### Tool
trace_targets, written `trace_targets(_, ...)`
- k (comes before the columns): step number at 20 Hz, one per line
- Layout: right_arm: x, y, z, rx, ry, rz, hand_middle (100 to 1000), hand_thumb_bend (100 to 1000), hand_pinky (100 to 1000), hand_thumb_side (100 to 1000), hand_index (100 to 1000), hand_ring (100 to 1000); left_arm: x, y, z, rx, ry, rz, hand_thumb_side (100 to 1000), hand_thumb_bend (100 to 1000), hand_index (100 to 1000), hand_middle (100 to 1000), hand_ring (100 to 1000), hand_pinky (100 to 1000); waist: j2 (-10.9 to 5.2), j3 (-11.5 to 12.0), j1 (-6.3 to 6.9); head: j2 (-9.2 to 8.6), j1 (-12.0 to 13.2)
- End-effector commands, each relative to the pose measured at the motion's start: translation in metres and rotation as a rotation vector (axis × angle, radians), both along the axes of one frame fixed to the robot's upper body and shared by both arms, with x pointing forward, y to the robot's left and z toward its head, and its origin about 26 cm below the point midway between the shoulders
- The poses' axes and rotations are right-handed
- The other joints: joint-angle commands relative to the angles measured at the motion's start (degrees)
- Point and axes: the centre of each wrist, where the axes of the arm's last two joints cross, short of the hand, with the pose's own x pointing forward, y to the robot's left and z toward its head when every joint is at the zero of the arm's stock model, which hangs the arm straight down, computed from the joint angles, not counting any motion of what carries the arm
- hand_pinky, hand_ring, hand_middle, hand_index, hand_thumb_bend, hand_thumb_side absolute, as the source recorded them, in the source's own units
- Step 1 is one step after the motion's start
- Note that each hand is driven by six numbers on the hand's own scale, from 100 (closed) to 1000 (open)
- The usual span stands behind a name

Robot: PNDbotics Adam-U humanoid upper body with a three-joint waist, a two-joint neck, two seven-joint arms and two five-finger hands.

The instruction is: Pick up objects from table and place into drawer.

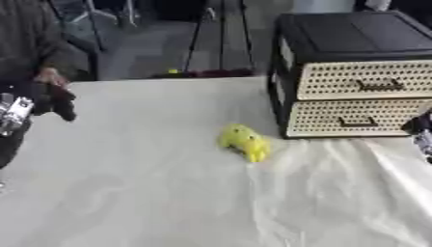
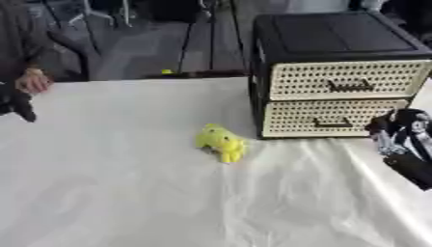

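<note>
At the far left, your left hand [image 1: 52,102], black with a silver wrist, is hanging above the left edge of the table; its dark fingers are pointing roughly sideways, toward the table's middle, but whether they are spread or curled cannot be told. It is holding nothing that can be made out.

The wide table covered in a creased white cloth [image 1: 152,193] is filling most of the view. Near its middle, a small yellow soft toy [image 1: 246,142] is lying on the cloth, well apart from your left hand and touching neither hand.

Just to the right of the toy, a two-drawer cabinet with a black frame and cream perforated drawer fronts [image 2: 337,91] is standing on the table. Both the upper drawer [image 2: 347,80] and the lower drawer [image 2: 331,117] are sitting closed, each with a dark handle. No brand, label or writing is readable anywhere.

At the right edge, your right hand [image 2: 403,137] is hovering beside the lower drawer's right end, fingers looking curled inward around nothing. The yellow toy is lying well to its left.
</note>
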Motion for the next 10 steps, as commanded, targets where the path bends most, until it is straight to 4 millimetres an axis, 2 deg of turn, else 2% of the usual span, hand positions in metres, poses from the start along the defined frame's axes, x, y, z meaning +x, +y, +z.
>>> trace_targets(1, 0.002, -0.005, 0.011, -0.025, -0.024, -0.009, 432, 100, 233, 923, 612, 396, 0.0, 0.003, 0.008, 0.026, -0.019, 0.002, 953, 111, 640, 477, 493, 511, -0.47, 0.1, -0.08, -0.13, 0.1)
trace_targets(4, 0.004, -0.008, 0.008, -0.024, -0.012, -0.021, 389, 100, 189, 921, 606, 353, 0.0, 0.003, 0.008, 0.026, -0.018, 0.002, 952, 113, 640, 477, 493, 511, -0.56, 0.1, -0.13, -0.26, -0.1)
trace_targets(6, 0.006, -0.011, 0.007, -0.035, -0.003, -0.036, 310, 100, 105, 918, 604, 271, 0.0, 0.003, 0.008, 0.026, -0.018, 0.004, 953, 111, 640, 477, 493, 511, -0.57, 0.1, -0.1, -0.59, -0.1)
trace_targets(9, 0.013, -0.014, 0.008, -0.074, 0.014, -0.045, 208, 100, 100, 918, 592, 159, 0.0, 0.002, 0.008, 0.029, -0.018, -0.001, 953, 111, 640, 477, 494, 511, -0.59, 0.2, -0.1, -0.17, -0.1)
trace_targets(10, 0.016, -0.014, 0.008, -0.09, 0.02, -0.045, 204, 100, 100, 918, 592, 155, 0.0, 0.002, 0.008, 0.029, -0.017, -0.002, 953, 111, 640, 477, 494, 511, -0.61, 0.2, -0.08, -0.18, -0.1)
